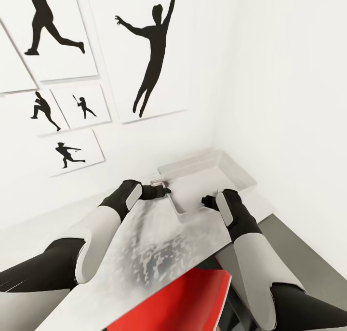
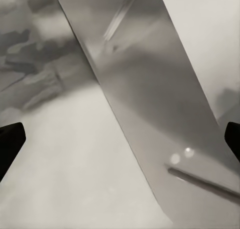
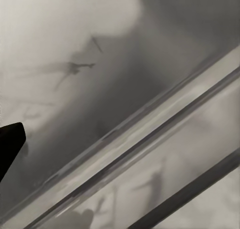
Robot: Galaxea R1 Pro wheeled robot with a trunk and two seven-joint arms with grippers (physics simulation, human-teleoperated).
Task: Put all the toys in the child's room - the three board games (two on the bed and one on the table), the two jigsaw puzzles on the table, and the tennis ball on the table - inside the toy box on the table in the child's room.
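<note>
One toy box [image 1: 239, 176] at far right corner of table [image 1: 159, 244], against wall. Two grippers: left gripper [image 1: 163, 190] at box's left near corner, fingers spread wide; right gripper [image 1: 206, 201] over near rim, finger state unclear. Five silhouette pictures [image 1: 149, 51] on wall.

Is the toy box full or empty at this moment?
Empty as far as visible: the toy box shows only bare pale floor in the head view; its near corner is in view between the hands.

No text, label, brand or number can be read anywhere; the wall pictures [image 1: 144, 51] above the toy box [image 1: 212, 179] carry only black silhouettes of athletes, without any lettering.
</note>
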